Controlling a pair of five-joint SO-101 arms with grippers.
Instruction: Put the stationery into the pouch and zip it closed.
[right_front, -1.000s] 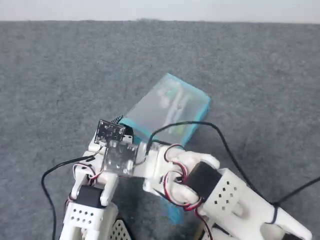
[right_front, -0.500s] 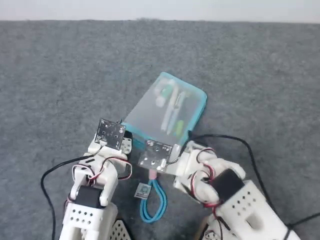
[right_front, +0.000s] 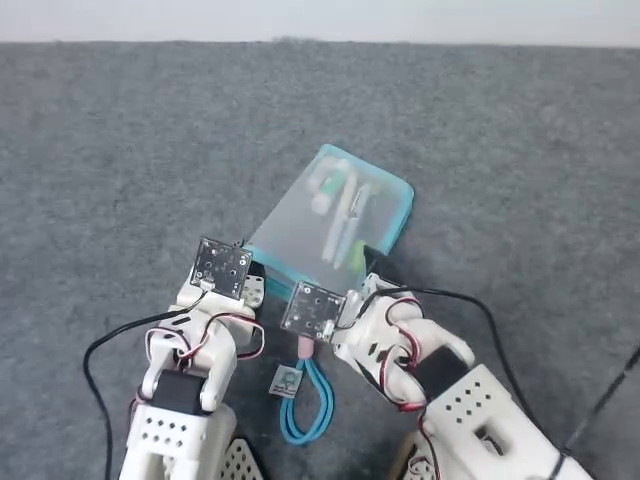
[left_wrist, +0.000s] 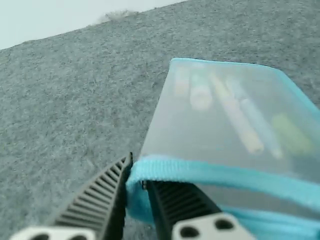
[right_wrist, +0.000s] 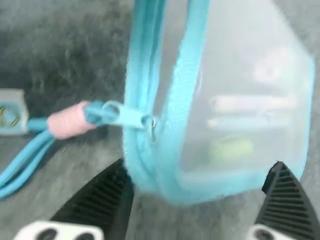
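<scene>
**Pouch held at its zip edge.** The left gripper (left_wrist: 137, 186) is clamped on the pouch (left_wrist: 220, 125). Its two ribbed fingers (left_wrist: 102, 200) are drawn nearly together, and a corner of the blue zip band (left_wrist: 215, 172) is pinched between them. From this grip the pouch body extends forward, away from the fingertips, and is laid flat on the grey mat (right_front: 120, 140). The stationery (left_wrist: 235, 117), several pens and a green item, is seen through the translucent wall. It is placed inside the pouch, well ahead of the left gripper's tips.

The right gripper (right_wrist: 199, 172) is spread wide, and nothing is grasped by it. The near end of the pouch is framed between its two fingers. Whether either finger is touched by the pouch cannot be told.

The zip pull (right_wrist: 125, 116) is seated on the blue band just ahead of one of the right gripper's open fingers. It is continued by a pink bead (right_wrist: 67, 122) and a blue cord (right_front: 305, 405). The cord is laid in a loop on the mat, behind both grippers and between the two arms. A small tag (right_front: 288, 380) is carried on the cord, near the bead.

In the high view the two grippers are set side by side at the pouch's near edge. Whether the zip is drawn fully shut cannot be told.
</scene>
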